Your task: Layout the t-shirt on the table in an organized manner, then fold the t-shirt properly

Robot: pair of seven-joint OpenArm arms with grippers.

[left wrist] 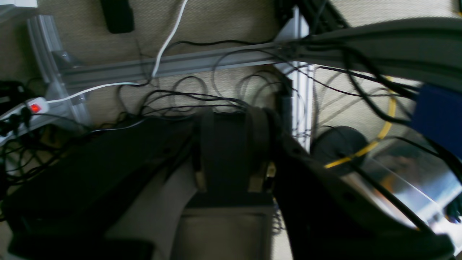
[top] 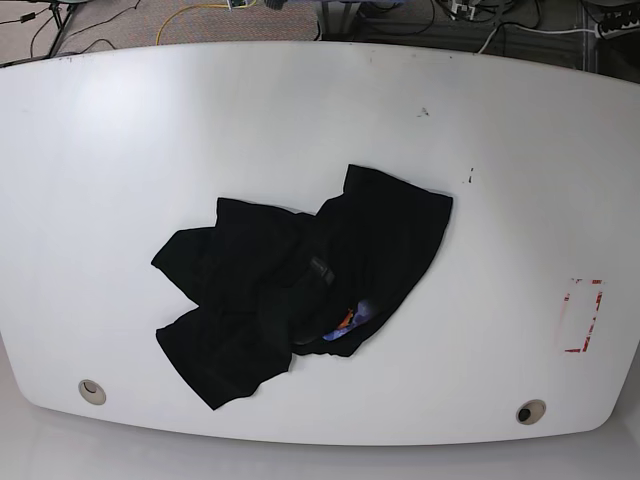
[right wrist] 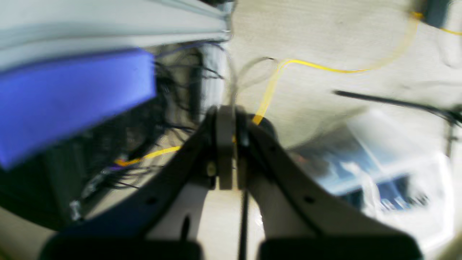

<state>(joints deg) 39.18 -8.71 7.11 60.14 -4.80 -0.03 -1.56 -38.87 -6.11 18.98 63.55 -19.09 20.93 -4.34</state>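
No legible writing anywhere. The t-shirt (top: 300, 295) lies crumpled at the centre of the table (top: 120, 150), with a blue-orange print patch (top: 345, 322) at its five o'clock. Right gripper (right wrist: 226, 151) is fully closed and empty; left gripper (left wrist: 225, 151) is partly open and holds nothing.

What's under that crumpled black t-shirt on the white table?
Around the t-shirt only bare white table shows, so it seems to lie straight on it. A small blue-orange print patch peeks out between folds. Whatever the bunched cloth covers cannot be seen.
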